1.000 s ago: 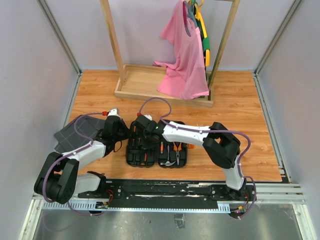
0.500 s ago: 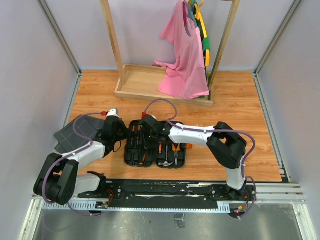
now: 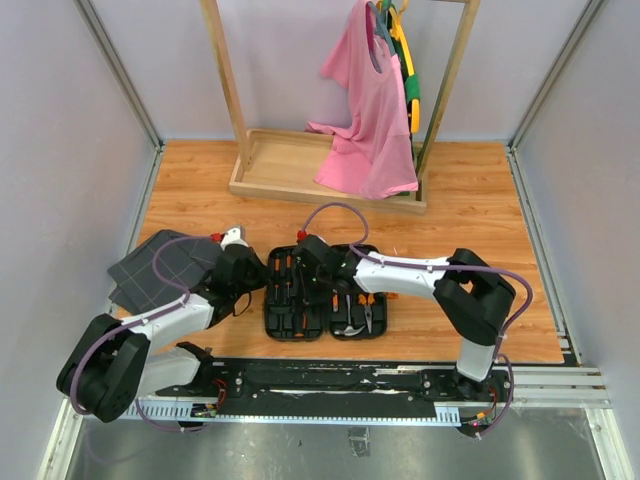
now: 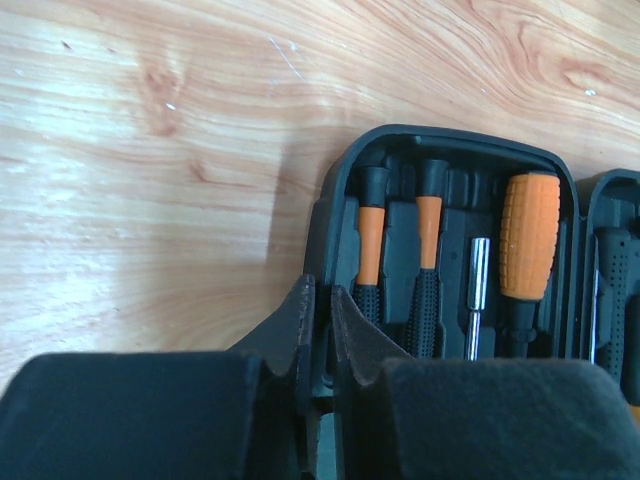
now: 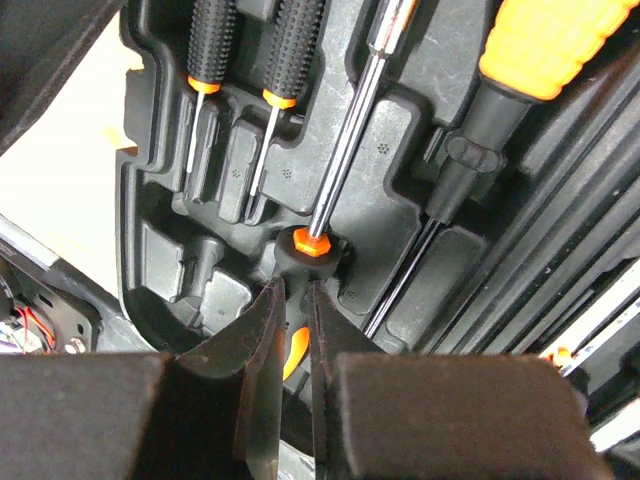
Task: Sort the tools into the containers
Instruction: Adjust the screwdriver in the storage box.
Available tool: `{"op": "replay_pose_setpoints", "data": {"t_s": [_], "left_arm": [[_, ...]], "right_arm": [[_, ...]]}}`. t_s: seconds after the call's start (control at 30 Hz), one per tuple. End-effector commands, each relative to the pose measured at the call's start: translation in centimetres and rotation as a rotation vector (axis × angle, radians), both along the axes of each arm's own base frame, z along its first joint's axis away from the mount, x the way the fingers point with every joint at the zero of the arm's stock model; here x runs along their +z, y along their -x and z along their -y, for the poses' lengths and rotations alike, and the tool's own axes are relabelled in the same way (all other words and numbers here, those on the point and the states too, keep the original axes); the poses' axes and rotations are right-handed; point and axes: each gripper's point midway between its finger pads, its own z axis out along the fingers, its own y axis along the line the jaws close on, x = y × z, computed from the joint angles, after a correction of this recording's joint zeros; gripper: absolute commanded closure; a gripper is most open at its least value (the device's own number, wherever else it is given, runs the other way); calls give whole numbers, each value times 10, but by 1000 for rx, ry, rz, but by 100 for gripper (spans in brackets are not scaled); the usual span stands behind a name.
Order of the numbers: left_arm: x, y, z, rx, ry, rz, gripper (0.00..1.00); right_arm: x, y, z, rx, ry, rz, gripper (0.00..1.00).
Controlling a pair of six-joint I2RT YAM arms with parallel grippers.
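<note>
Atop walled wooden table (image 3: 480, 230), left end effector (image 4: 320, 300) and right end effector (image 5: 291, 296) sit clenched.

one black tool case (image 4: 450, 142), two robot arms (image 3: 170, 312) (image 3: 410, 272), one pink shirt (image 3: 365, 120), one grey cloth (image 3: 160, 265), one wooden rack (image 3: 226, 90).
</note>
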Motion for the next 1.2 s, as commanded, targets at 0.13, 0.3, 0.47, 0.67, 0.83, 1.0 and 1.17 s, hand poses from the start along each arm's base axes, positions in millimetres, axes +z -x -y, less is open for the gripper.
{"op": "replay_pose_setpoints", "data": {"t_s": [0.13,0.3,0.47,0.67,0.83,1.0,1.17], "left_arm": [[-20,69,56,-206,175,-185,99],[-19,77,66,-235,198,-191,99],[-17,85,85,-295,215,-192,99],[-18,86,91,-305,203,-192,99],[-12,80,90,-298,187,-169,98],[-10,78,91,-296,187,-165,98],[-12,78,93,-299,191,-168,98]], "right_arm": [[-68,26,197,-22,709,-99,99],[-53,11,206,-29,716,-71,99],[-42,-1,208,-27,724,-41,99],[-15,-13,191,-21,614,36,96],[19,-24,156,12,404,132,85],[48,-30,134,22,262,208,77],[45,-28,130,46,260,188,74]]}}
